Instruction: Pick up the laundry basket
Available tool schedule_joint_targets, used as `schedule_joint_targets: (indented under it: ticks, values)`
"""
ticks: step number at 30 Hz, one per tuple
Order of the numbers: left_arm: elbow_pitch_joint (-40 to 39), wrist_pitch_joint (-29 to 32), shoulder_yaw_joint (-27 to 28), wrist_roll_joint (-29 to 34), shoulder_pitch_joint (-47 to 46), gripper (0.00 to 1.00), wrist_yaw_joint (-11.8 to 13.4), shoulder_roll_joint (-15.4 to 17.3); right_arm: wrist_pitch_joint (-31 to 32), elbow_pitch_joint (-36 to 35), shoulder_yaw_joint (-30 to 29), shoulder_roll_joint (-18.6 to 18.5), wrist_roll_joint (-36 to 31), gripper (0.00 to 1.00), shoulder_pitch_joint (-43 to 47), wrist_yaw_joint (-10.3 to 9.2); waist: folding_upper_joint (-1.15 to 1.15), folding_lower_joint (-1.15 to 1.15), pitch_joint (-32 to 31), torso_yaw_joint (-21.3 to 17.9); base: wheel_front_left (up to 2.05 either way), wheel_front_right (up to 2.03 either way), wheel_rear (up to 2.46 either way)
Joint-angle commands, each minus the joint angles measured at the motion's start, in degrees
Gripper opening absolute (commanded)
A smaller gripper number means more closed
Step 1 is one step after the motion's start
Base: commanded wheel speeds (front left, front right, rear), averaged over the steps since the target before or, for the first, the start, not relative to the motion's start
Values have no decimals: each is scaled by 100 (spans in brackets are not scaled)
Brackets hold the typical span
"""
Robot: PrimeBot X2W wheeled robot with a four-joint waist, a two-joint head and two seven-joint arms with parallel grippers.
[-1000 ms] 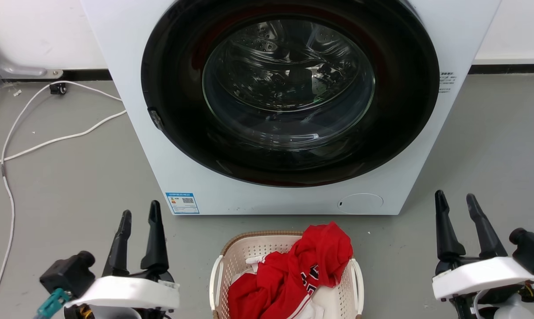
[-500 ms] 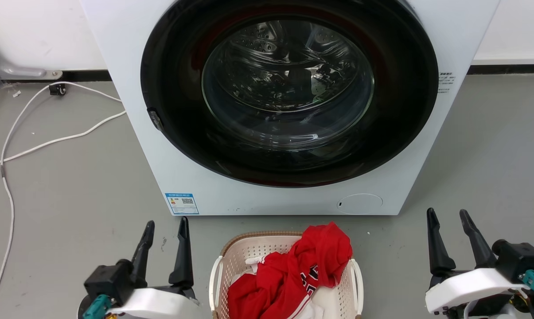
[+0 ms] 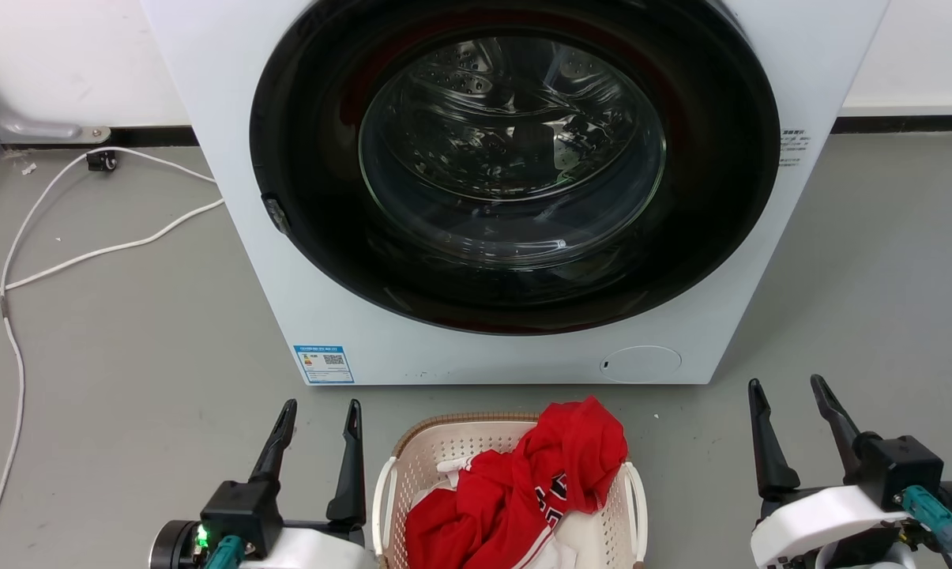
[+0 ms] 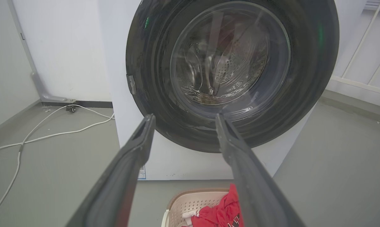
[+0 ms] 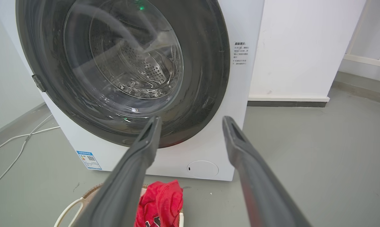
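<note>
The laundry basket [image 3: 428, 452] sits on the floor [image 3: 128, 340] before the washer [image 3: 246, 237]. I hold my left gripper [image 3: 321, 405] just beside it, my right gripper [image 3: 786, 382] farther off, both spread, flanking it, I judge, for a two-sided lift.

Perforated plastic laundry basket [image 3: 444, 458], glossy washer door [image 3: 515, 158]

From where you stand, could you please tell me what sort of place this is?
Probably a laundry corner: a front-loading washer stands by a white wall, and a laundry basket holding red clothing sits on the grey floor before it.
</note>
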Motion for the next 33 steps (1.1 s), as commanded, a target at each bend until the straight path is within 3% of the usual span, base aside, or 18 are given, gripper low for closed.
schedule_joint_targets:
  ticks: [1,10,23,33]
  values:
    - [-64,-60,-71,182,38,100,73,45,-64,-55,13,-18,-207,100,44,-2,0,0,-2,3,0,0,0]
    - [-61,-154,-67,209,110,100,-16,-6,-149,-43,26,-18,-444,100,71,-2,0,0,-9,7,0,0,0]
    - [237,-292,219,358,212,100,-470,-156,-280,89,96,-16,26,100,88,-2,0,0,-17,1,0,0,0]
    - [314,-323,216,463,203,100,-448,-170,-316,137,101,-16,-55,100,37,-2,0,0,-22,-11,0,0,0]
